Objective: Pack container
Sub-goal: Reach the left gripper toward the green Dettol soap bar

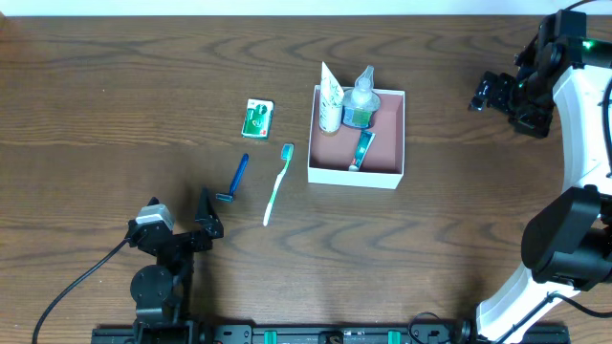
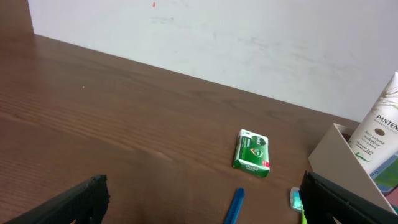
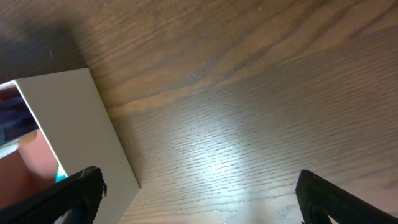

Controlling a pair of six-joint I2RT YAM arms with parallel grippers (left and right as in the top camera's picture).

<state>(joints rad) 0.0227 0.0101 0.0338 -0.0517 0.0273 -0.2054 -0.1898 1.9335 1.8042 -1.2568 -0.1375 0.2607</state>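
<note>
The right gripper (image 1: 481,93) is released, its jaws spread wide with only bare wood between them. It hangs over the desk (image 1: 115,86) near the far right corner. The left gripper (image 1: 210,215) is likewise spread wide and holds nothing, well above the wood toward the near left. Just left of the right gripper, one white corner fills the edge of its wrist view: the container (image 1: 354,176). It sits right of the desk's middle, closer to the far edge than the near one. It is square, so it has no long axis. Its walls run roughly parallel with the desk's edges and its open side faces straight up. Inside, a white tube (image 1: 330,96) stands leaning in the far left corner. A clear bottle (image 1: 361,100) stands upright beside it against the far wall. A teal tube (image 1: 361,150) lies flat on the pink floor, its length running far to near. Outside, left of the container, a green packet (image 1: 257,118) lies toward the far side. Nearer the left gripper lie a toothbrush (image 1: 277,183) and a blue razor (image 1: 235,179), side by side and apart, both angled far-right to near-left.
</note>
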